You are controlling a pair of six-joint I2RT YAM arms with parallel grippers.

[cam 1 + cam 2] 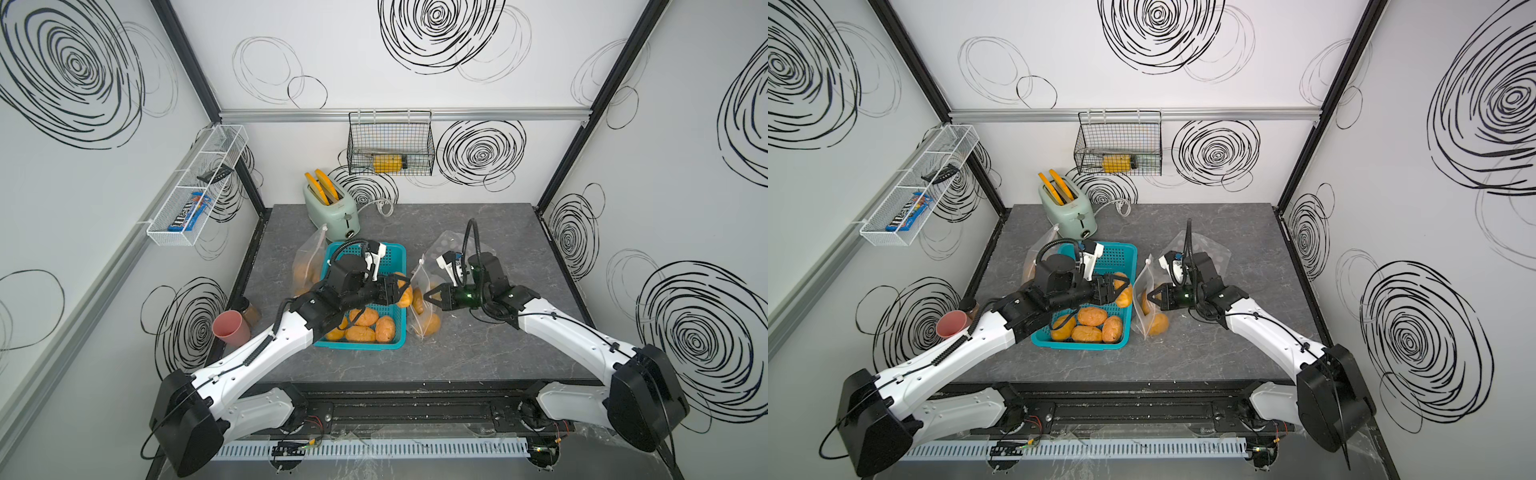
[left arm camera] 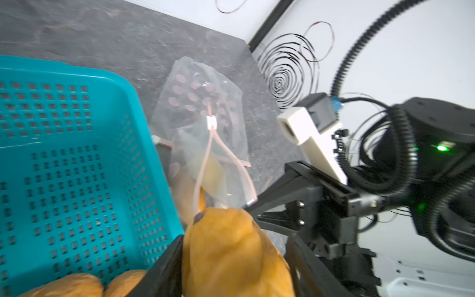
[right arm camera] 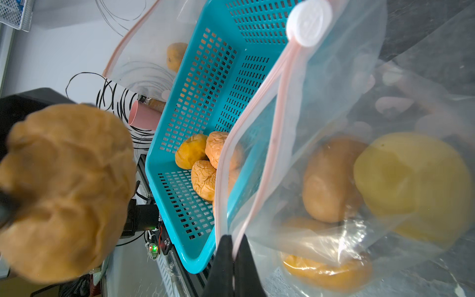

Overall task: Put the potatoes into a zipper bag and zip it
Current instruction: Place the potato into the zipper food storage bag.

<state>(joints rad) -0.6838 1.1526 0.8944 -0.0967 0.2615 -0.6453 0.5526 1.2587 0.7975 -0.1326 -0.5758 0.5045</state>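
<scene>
The left hand (image 1: pixel 395 291) grips a potato (image 2: pixel 231 252), its long axis about twelve-to-six in a top view, above the basket's (image 1: pixel 357 345) right rim, with the zipper bag's (image 1: pixel 419 278) open mouth, pinched up by the closed right hand (image 1: pixel 429 297), just beside at three o'clock.

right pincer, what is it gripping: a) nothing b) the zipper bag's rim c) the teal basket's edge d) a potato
b: the right pincer is shut on the zipper bag at its pink-striped rim; the potato is in the left pincer.
</scene>
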